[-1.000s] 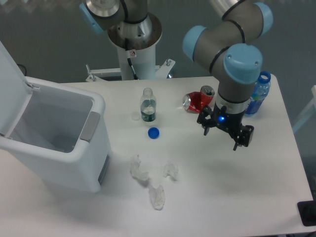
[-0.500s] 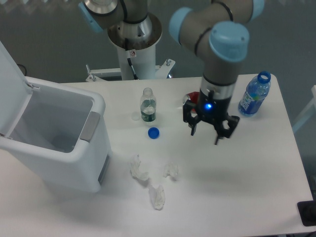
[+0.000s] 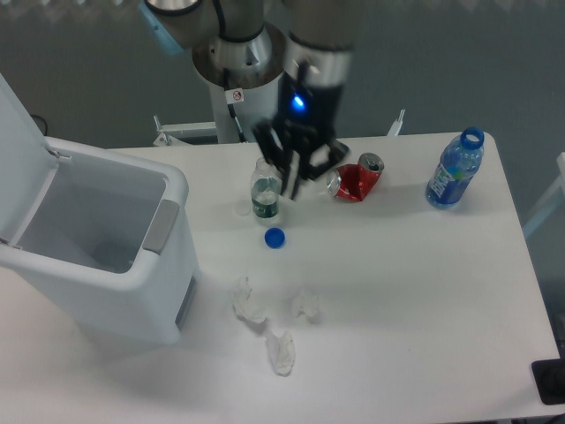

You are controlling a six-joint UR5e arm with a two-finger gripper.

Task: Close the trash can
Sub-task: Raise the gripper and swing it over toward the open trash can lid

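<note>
The pincer (image 3: 296,172) hangs over the middle rear of the bench, its black fingers spread apart with nothing between them, a blue light glowing on the wrist above. It grips nothing because, as I judge it, the job needs only a push on a lid, not a grasp.

The large white boxy plastic trash can (image 3: 97,256) stands at the left end of the white bench (image 3: 424,300), well apart from the pincer and lower in the picture. Its flat white lid (image 3: 18,141) is thrown back and stands nearly upright at the can's far left side, so the mouth gapes open and the grey latch tab (image 3: 161,226) on the front rim faces the pincer's side. To shut it, the arm would have to get behind that raised lid.

Out from the can lie three crumpled clear wrappers (image 3: 269,322) just to its right, then a blue bottle cap (image 3: 274,237) and a small clear uncapped bottle (image 3: 265,193) right by the pincer's fingers. Beyond is a crushed red drink can (image 3: 355,179), and farthest from the trash can a blue plastic bottle (image 3: 453,170).
</note>
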